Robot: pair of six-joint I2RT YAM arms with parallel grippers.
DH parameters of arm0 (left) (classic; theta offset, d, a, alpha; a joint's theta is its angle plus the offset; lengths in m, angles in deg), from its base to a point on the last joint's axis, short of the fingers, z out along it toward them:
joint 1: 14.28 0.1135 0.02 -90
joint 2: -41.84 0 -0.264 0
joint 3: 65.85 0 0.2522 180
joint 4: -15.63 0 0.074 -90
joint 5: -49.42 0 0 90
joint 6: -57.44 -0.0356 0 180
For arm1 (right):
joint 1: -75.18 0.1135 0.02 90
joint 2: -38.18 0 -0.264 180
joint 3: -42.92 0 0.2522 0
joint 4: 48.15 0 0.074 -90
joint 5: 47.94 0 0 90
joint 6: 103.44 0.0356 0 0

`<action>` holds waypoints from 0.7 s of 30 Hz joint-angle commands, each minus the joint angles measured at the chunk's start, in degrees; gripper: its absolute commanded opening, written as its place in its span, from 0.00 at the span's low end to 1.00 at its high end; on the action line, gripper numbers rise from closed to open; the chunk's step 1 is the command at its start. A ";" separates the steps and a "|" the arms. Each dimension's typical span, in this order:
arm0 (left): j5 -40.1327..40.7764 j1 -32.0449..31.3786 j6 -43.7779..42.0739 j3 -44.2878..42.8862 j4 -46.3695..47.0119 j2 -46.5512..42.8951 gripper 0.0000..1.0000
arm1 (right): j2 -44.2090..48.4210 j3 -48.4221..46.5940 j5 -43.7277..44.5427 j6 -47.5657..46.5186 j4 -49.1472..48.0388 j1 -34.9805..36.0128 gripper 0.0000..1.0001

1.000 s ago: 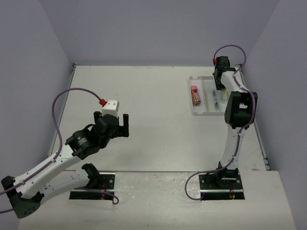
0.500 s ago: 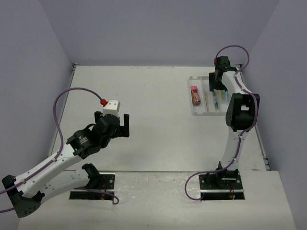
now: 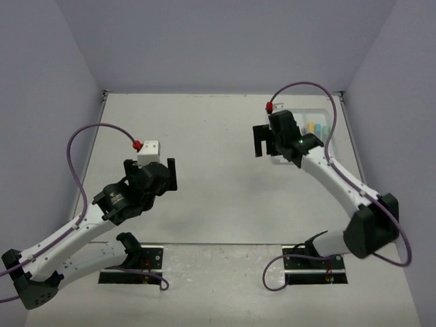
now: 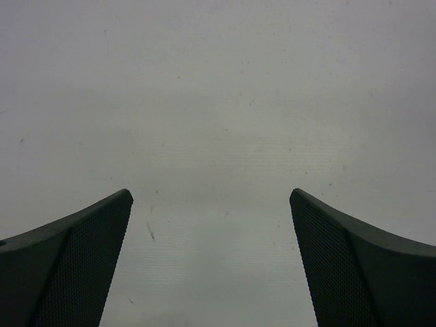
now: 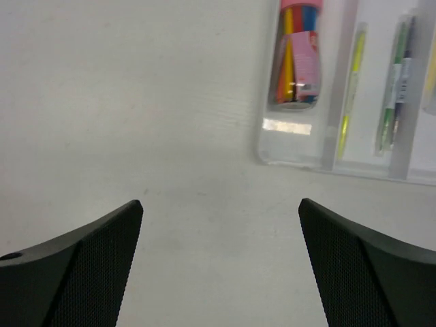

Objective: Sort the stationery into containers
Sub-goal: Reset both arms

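My right hand (image 5: pixel 221 201) hangs wide open and empty over bare worktop (image 5: pixel 102 102). The tray (image 5: pixel 289 146) is just ahead and to its right, compartments running lengthwise away from me, with the pink-capped tube (image 5: pixel 300 61) and thin pens (image 5: pixel 351 82) inside. A second ago this hand was over the tray and less open; it has since backed off, while my left hand (image 4: pixel 211 194), also open and empty, sits well apart.

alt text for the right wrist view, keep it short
A flat white plastic tray with long compartments sits at upper right on the pale table, holding a pink-capped tube of coloured sticks in its left compartment and thin yellow-green pens in the next. The right gripper holds its dark jaws wide open and empty above the table.
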 commanded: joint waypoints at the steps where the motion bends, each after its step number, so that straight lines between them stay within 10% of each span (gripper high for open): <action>1: 7.80 0.23 3.61 -4.81 -2.95 -1.52 1.00 | 21.17 10.69 2.51 7.67 -5.25 8.25 0.99; 12: -7.63 17.59 -6.18 -4.28 10.41 0.01 1.00 | 59.18 18.95 16.66 7.57 9.96 10.99 0.99; 21: -4.74 20.68 -11.28 -0.74 11.20 -7.21 1.00 | 65.65 21.22 16.09 8.88 13.93 10.99 0.99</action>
